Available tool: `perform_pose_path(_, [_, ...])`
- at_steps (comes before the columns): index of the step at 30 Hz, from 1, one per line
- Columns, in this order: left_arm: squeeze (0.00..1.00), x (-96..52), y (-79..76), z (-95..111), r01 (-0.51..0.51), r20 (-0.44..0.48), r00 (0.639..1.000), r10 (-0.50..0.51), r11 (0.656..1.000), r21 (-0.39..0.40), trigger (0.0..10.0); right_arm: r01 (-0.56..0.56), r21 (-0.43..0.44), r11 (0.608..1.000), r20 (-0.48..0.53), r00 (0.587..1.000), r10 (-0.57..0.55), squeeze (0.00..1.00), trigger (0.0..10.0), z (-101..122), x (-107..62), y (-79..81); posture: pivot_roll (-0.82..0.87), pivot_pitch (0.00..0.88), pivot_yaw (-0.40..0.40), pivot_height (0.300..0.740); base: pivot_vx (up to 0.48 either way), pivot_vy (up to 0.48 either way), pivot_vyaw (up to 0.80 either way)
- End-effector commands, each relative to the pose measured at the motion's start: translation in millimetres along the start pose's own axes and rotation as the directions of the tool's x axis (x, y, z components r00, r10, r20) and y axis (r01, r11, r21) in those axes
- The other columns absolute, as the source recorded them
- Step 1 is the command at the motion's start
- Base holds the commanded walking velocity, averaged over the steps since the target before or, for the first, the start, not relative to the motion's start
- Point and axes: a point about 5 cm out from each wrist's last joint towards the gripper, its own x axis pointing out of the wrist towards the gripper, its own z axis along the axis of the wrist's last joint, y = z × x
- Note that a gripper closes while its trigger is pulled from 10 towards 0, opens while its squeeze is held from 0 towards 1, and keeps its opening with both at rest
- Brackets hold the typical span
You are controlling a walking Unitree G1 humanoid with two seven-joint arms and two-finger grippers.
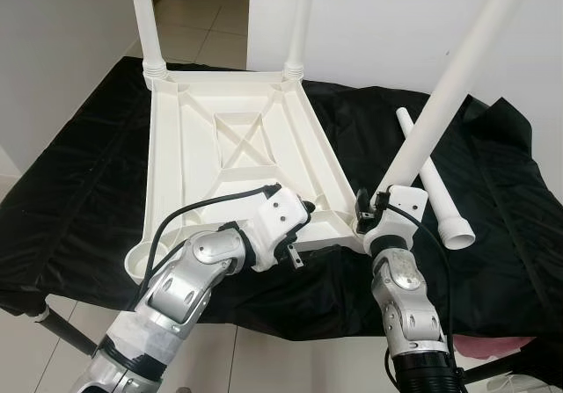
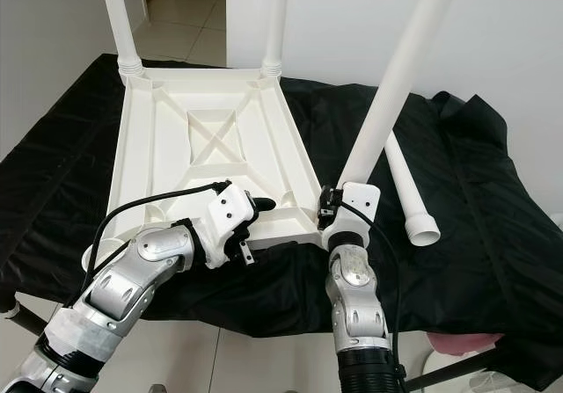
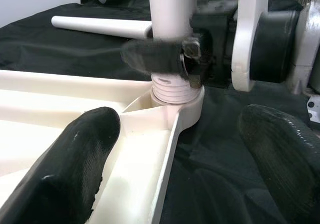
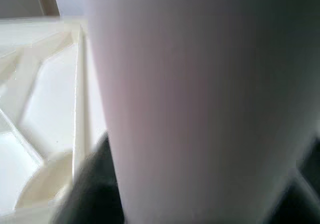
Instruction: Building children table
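The white plastic table top (image 1: 176, 147) lies upside down on a black cloth. Two white legs (image 1: 145, 24) (image 1: 299, 24) stand in its far corners. My right gripper (image 1: 369, 207) is shut on the base of a third leg (image 1: 449, 85), which leans to the right with its threaded end in the near right corner socket (image 3: 175, 96). This leg (image 4: 200, 103) is close up in the right wrist view. My left gripper (image 3: 180, 149) is open, its fingers (image 3: 80, 154) straddling the table top's near rim just left of that socket.
A fourth white leg (image 1: 435, 191) lies loose on the black cloth (image 1: 501, 200) to the right of the table top. The near left corner socket (image 1: 141, 257) holds no leg. White walls stand left and behind, with tiled floor beyond.
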Motion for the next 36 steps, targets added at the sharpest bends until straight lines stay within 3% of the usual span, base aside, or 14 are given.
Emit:
perform_pose_path(1, [0.00, 2.2, -1.3, 2, 0.041, 0.003, 0.999, -0.041, 0.999, 0.015, 10.0, 0.020, 0.040, 0.999, -0.048, 0.999, -0.018, 1.00, 10.0, -9, -5.5, 3.0, 0.01, 0.000, -0.092, 0.740, 0.000, 0.000, 0.00])
perform_pose_path(4, [0.00, 2.1, -1.5, 2, 0.041, 0.003, 0.999, -0.041, 0.999, 0.014, 10.0, -0.006, 0.049, 0.999, -0.031, 0.999, 0.007, 1.00, 10.0, -6, -5.7, 3.2, 0.02, 0.000, -0.094, 0.740, 0.000, 0.000, 0.00])
perform_pose_path(9, [0.00, -0.6, -2.9, 0, 0.045, -0.002, 0.999, -0.045, 0.999, 0.008, 10.0, -0.048, 0.028, 0.998, 0.042, 0.998, 0.047, 1.00, 10.0, 6, 0.5, -13.5, 0.01, 0.000, -0.096, 0.740, 0.000, 0.000, 0.00])
perform_pose_path(13, [0.00, -1.2, -3.3, 0, 0.047, -0.004, 0.999, -0.047, 0.999, 0.008, 10.0, -0.067, 0.023, 0.998, 0.049, 0.997, 0.065, 0.98, 10.0, 8, 1.4, -16.2, 0.01, 0.000, -0.097, 0.740, 0.000, 0.000, 0.00])
perform_pose_path(14, [0.00, -3.6, -4.1, -1, 0.056, -0.006, 0.998, -0.056, 0.998, 0.003, 10.0, -0.122, 0.027, 0.992, 0.062, 0.991, 0.120, 0.00, 10.0, 10, 4.2, -23.5, 0.01, 0.000, -0.097, 0.740, 0.000, 0.000, 0.00])
perform_pose_path(28, [0.00, -8.9, -8.7, -1, 0.085, 0.000, 0.996, -0.085, 0.996, -0.021, 10.0, -0.317, 0.008, 0.948, 0.085, 0.945, 0.315, 0.00, 10.0, 16, 13.2, -25.7, 0.02, 0.000, -0.101, 0.740, 0.000, 0.000, 0.00])
perform_pose_path(32, [0.00, -9.4, -5.9, 1, 0.061, 0.021, 0.998, -0.060, 0.998, -0.029, 10.0, -0.414, -0.027, 0.910, 0.065, 0.907, 0.415, 0.00, 10.0, 14, 14.5, -30.4, 0.02, 0.000, -0.100, 0.740, 0.000, 0.000, 0.00])
perform_pose_path(35, [0.00, -9.7, -4.0, 3, 0.054, 0.022, 0.998, -0.053, 0.998, -0.024, 10.0, -0.551, -0.070, 0.831, 0.022, 0.832, 0.554, 0.00, 10.0, 10, 16.4, -35.2, 0.02, 0.000, -0.095, 0.740, 0.000, 0.000, 0.00])
perform_pose_path(36, [0.00, -9.7, -4.0, 3, 0.054, 0.022, 0.998, -0.053, 0.998, -0.024, 10.0, -0.551, -0.070, 0.831, 0.022, 0.832, 0.554, 0.00, 10.0, 10, 16.4, -35.2, 0.02, 0.000, -0.095, 0.740, 0.000, 0.000, 0.00])
